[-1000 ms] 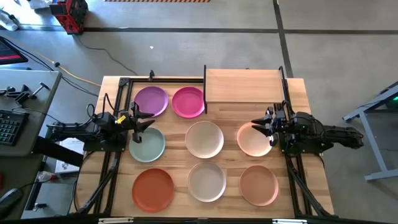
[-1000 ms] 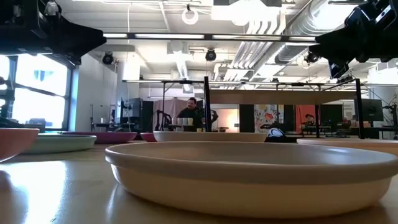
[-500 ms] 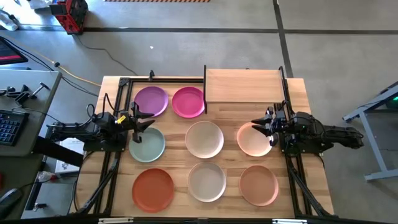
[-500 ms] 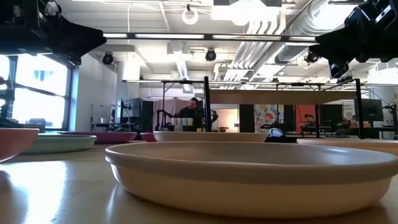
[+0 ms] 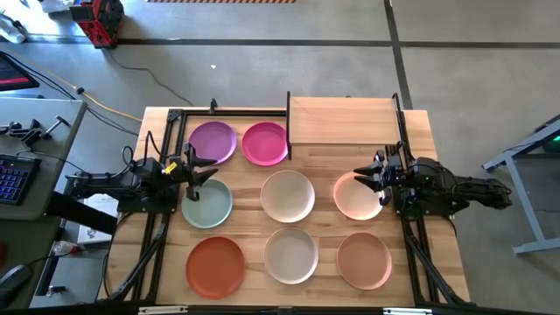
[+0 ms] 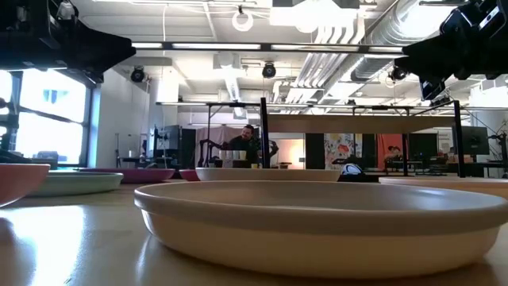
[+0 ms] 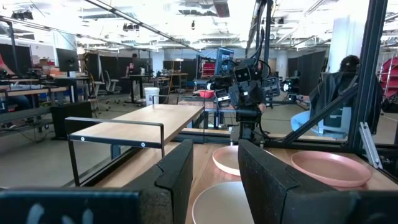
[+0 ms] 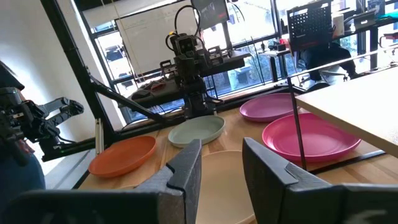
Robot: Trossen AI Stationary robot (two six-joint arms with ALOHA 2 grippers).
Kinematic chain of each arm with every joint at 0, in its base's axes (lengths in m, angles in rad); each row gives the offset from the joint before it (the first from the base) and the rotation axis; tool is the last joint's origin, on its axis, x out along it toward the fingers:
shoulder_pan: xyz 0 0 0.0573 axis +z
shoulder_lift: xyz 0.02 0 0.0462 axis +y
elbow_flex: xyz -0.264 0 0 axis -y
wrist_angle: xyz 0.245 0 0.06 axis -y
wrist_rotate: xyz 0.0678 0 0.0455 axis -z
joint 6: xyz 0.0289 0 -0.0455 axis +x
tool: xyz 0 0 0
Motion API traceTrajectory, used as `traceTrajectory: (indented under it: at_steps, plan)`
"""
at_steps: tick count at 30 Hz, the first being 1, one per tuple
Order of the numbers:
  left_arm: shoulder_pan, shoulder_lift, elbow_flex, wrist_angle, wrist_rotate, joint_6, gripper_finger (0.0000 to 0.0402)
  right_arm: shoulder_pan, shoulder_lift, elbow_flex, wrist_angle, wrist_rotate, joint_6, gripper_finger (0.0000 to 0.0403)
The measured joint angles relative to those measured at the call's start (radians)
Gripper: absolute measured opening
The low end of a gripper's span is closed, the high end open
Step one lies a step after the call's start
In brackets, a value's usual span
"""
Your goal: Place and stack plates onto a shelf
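Several round plates lie flat on the wooden table: purple (image 5: 213, 142) and magenta (image 5: 265, 143) at the back, mint (image 5: 207, 203), cream (image 5: 288, 195) and peach (image 5: 357, 196) in the middle, and orange-red (image 5: 215, 266), off-white (image 5: 291, 255) and tan (image 5: 364, 260) in front. The shelf (image 5: 343, 121), a light board on a thin black frame, stands bare at the back right. My left gripper (image 5: 197, 172) hovers open at the mint plate's back rim. My right gripper (image 5: 372, 179) hovers open over the peach plate's right part. Nothing is between either pair of fingers (image 7: 177, 180) (image 8: 183, 177).
Black metal rails (image 5: 153, 245) run along the table's left and right sides under the arms. A desk with a keyboard (image 5: 13, 175) stands off the table's left. A person (image 6: 248, 143) sits in the room far behind the table.
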Motion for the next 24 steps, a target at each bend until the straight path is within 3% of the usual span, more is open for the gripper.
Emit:
traceTrajectory:
  at_steps: [15,24]
  plan:
    - [0.0,0.0,0.0,0.0,0.0,-0.004,0.0117,0.0,0.0,0.0,0.0,0.0,0.0,0.0099]
    - [0.0,0.0,0.0,0.0,-0.039,-0.13,0.0117,0.0,0.0,0.0,0.0,0.0,0.0,0.0099]
